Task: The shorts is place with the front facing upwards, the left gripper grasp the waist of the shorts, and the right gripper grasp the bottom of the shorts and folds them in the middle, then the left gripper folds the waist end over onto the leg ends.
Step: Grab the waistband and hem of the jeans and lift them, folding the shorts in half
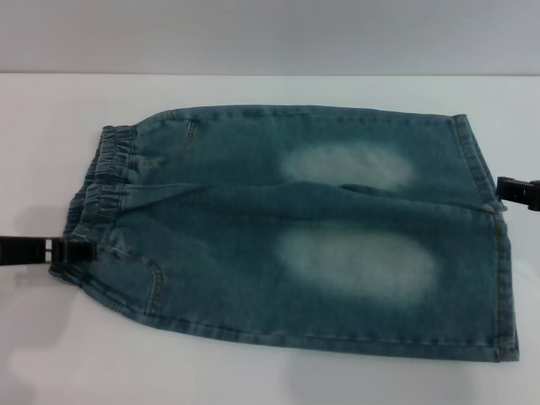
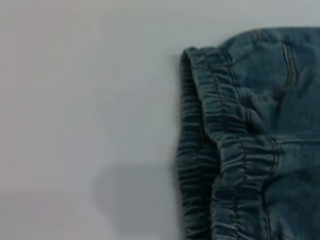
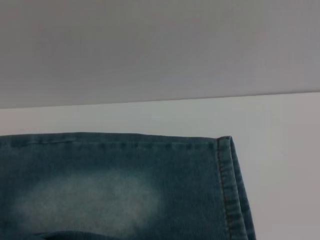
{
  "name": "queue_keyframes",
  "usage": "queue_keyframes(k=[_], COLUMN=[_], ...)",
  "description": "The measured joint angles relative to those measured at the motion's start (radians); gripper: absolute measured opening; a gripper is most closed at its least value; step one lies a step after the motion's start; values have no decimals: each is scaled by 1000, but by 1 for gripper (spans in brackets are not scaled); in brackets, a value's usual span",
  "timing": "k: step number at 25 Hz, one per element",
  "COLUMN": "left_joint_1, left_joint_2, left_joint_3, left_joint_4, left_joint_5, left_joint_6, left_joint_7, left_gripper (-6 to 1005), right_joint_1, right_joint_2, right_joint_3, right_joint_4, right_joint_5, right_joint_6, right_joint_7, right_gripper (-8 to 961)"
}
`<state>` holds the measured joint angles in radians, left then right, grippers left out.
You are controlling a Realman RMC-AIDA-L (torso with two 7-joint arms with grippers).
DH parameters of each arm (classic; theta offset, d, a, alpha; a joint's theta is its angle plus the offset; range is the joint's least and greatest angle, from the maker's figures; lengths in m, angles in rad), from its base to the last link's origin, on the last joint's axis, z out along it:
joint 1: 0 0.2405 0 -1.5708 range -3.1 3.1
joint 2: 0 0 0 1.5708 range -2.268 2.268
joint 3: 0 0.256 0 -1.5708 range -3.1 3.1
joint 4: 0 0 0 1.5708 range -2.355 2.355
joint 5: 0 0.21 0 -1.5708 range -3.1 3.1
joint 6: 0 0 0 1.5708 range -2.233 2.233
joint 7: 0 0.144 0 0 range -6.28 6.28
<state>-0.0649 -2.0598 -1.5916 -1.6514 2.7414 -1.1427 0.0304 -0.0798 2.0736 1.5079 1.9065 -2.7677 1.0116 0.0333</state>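
The faded blue denim shorts are lying flat on the white worktop, front side up, with two pale worn patches on the legs. The nearer leg is stretching along the near side of the shorts and the farther leg is lying just beyond it.

At the ruffled elastic waist, on the left end of the shorts, the black left tool is sitting at the near corner of the waistband, touching the fabric; I cannot tell how far its fingers are parted or whether they are gripping.

At the opposite end of the shorts, the straight stitched leg hems are lying flat, and the black right tool is reaching in beside the farther hem; its opening cannot be told either.
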Motion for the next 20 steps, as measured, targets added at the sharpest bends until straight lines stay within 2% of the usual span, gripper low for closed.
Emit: queue_keyframes(k=[13, 20], left_joint_1=[-64, -69], left_joint_2=[0, 1], left_joint_3=[26, 28], left_joint_4=[86, 91], left_joint_5=[-3, -12], left_joint_6=[-11, -20], left_joint_7=[-3, 11], left_gripper=[722, 677], right_joint_1=[0, -1], right_joint_2=[-1, -1], right_joint_3=[-1, -2], right_joint_4=[2, 13], right_joint_5=[1, 0], right_joint_6=[-1, 7], right_joint_7=[-7, -7], right_gripper=[737, 738])
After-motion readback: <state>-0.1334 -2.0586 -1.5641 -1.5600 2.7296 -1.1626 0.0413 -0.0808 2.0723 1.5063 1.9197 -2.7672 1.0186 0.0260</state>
